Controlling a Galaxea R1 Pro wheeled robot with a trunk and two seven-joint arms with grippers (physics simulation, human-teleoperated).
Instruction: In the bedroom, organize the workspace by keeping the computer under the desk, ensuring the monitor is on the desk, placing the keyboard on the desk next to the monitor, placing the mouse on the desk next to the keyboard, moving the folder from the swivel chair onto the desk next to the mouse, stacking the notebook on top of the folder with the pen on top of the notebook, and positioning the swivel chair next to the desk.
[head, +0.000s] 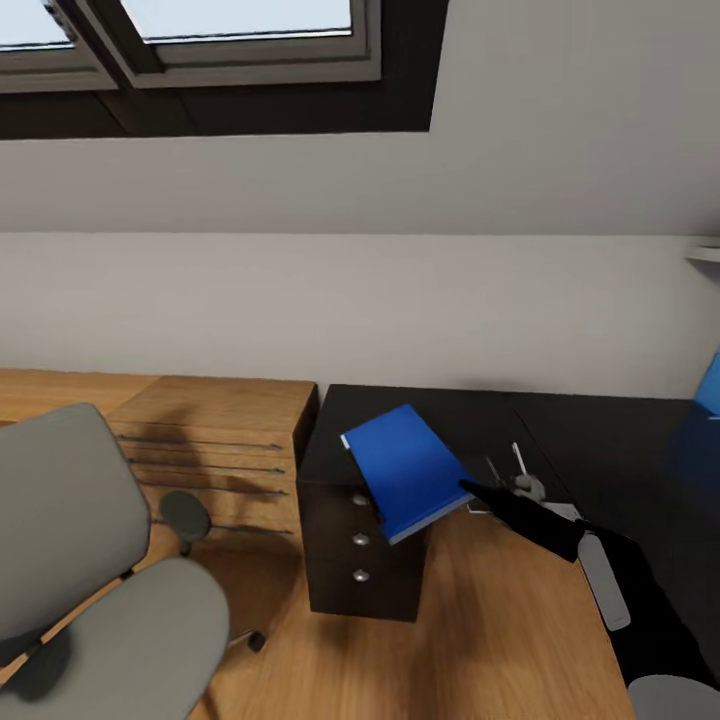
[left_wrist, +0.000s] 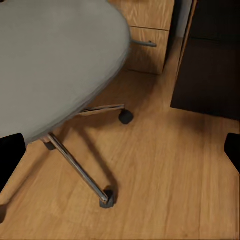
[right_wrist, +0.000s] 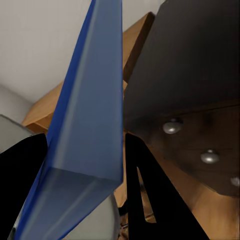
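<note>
Blue folder (head: 408, 470) pinched in the right gripper (head: 470, 490) over the corner of the black desk (head: 600, 450).

Held tilted above the dark drawer unit (head: 360, 545), long axis running from the desk's near edge back toward the white wall, lower corner overhanging the three round silver knobs. Flat, glossy, rectangular, thin white page edge along one side; in the right wrist view, seen edge-on between two black fingers (right_wrist: 150, 200) clamped on it. Left gripper (left_wrist: 120, 155) spread wide over the wood-plank floor (left_wrist: 165, 175). Grey padded swivel chair (head: 90, 580) on chrome legs and casters beside a light-wood dresser (head: 215, 450). Sloped ceiling overhead with a skylight.
</note>
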